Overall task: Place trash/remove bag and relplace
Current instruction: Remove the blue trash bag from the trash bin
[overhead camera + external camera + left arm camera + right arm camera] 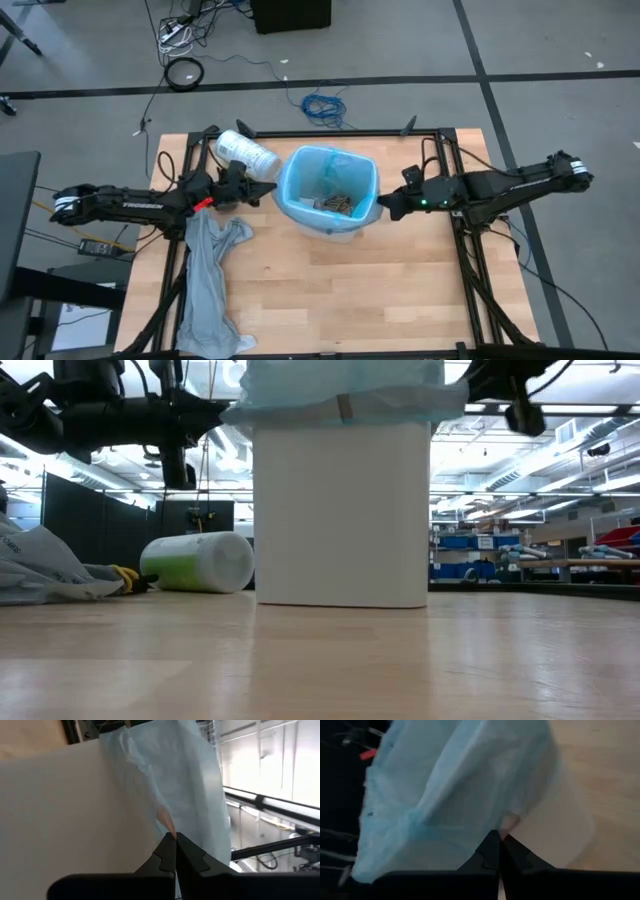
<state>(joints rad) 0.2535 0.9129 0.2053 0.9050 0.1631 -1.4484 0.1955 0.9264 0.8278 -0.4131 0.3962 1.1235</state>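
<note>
We count one white bin (330,222) on the wooden table (400,290), lined with one light-blue bag (296,172) whose rim is folded over the bin's edge, and two grippers set at opposite sides of that rim. The left gripper (175,838) is clenched on the bag's folded cuff on its side; the right gripper (498,836) is clenched on the cuff on the other side, its tips pinching the blue film against the bin wall. Inside the bag lies the trash (338,203), a small dark heap at the bottom whose pieces we cannot count. We judge the bag thin, limp and slippery, light even with the scraps in it, and easy to tear if pulled hard at one spot; the doubled cuff at the rim looks like the right place to hold, both sides together, so the liner should lift evenly and not spill. Beside the left arm lies one grey cloth (208,280), slack and crumpled on the table, and one white roll (246,152) on its side near the bin.
</note>
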